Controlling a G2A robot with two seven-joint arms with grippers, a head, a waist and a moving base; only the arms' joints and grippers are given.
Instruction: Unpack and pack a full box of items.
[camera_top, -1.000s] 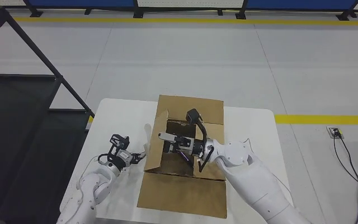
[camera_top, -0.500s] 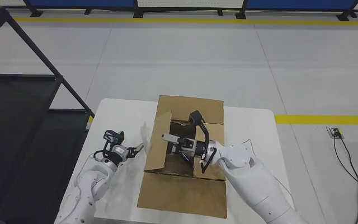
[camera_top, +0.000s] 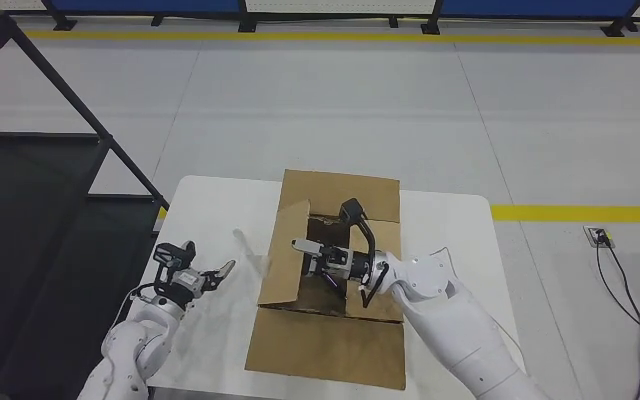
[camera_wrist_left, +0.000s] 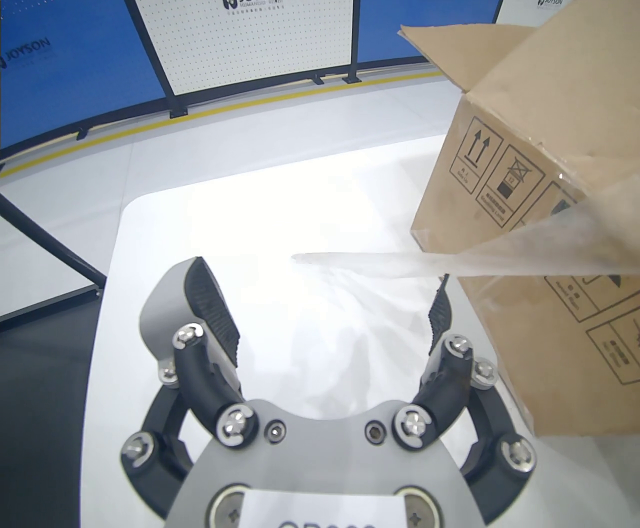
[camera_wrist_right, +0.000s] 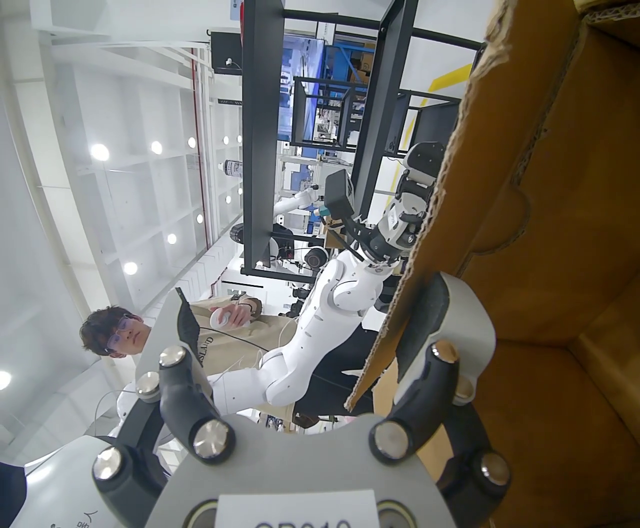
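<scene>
An open cardboard box (camera_top: 330, 345) stands mid-table with its flaps spread. My right gripper (camera_top: 308, 252) is inside the box's opening, near its left flap. In the right wrist view this gripper (camera_wrist_right: 305, 325) is open, and the edge of a box flap (camera_wrist_right: 500, 175) runs between its fingers, close to one pad. My left gripper (camera_top: 212, 276) sits open over the table, left of the box and apart from it. A strip of clear tape (camera_wrist_left: 400, 262) sticks out from the box wall (camera_wrist_left: 540, 210) above the open left gripper (camera_wrist_left: 325, 305), touching neither finger.
The white table (camera_top: 210, 210) has bare room left of the box, and a narrower bare margin (camera_top: 450, 230) to its right. A black frame and a dark mesh panel (camera_top: 60, 230) stand off the table's left side.
My left gripper has drawn back to the left, away from the box, and the tape strip now stands free. The right gripper has hardly moved inside the box.
</scene>
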